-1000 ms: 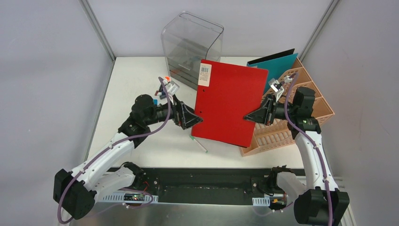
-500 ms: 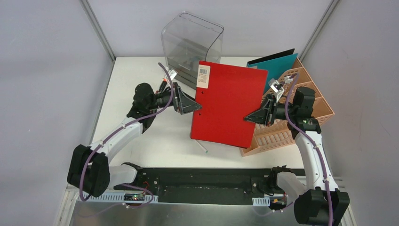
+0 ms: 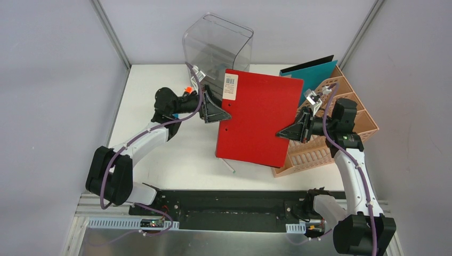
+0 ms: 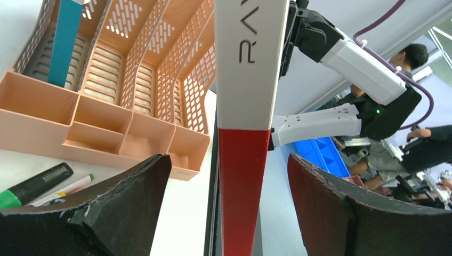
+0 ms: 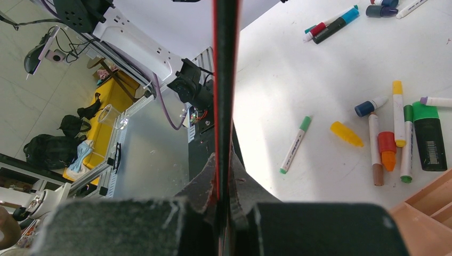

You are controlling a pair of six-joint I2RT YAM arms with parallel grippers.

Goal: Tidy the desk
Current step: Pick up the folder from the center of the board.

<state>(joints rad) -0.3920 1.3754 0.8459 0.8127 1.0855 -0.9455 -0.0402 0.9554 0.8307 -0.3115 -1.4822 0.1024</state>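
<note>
Black, rough-grained pads of the right gripper (image 5: 224, 198) are clenched flat against both faces of a red folder (image 3: 258, 120), biting its thin right-hand edge. The folder is a stiff rectangular board held on end, with its broad face toward the overhead camera and a small barcode sticker at its upper left corner.

At the folder's opposite edge the left gripper (image 4: 226, 160) is released. Its two wedge-shaped fingers (image 4: 133, 192) stand wide apart, one on each side of the white-labelled spine, with clear gaps between them and it.

Beneath the folder lies the desk (image 3: 144, 90), a smooth white rectangle that reaches out past it on every side. Just right of the folder sits a peach rack (image 3: 306, 157) of perforated plastic — slotted dividers behind, small open trays in front — and a teal folder (image 3: 315, 72) stands in a slot beyond the red one's top right corner. Behind the folder rises a clear box (image 3: 216, 45) with rounded corners.

A green-capped pen (image 3: 229, 166) lies on the desk below the folder's lower left corner. In the right wrist view, loose markers (image 5: 394, 133) — yellow, brown, blue-capped — lie to the folder's right.
</note>
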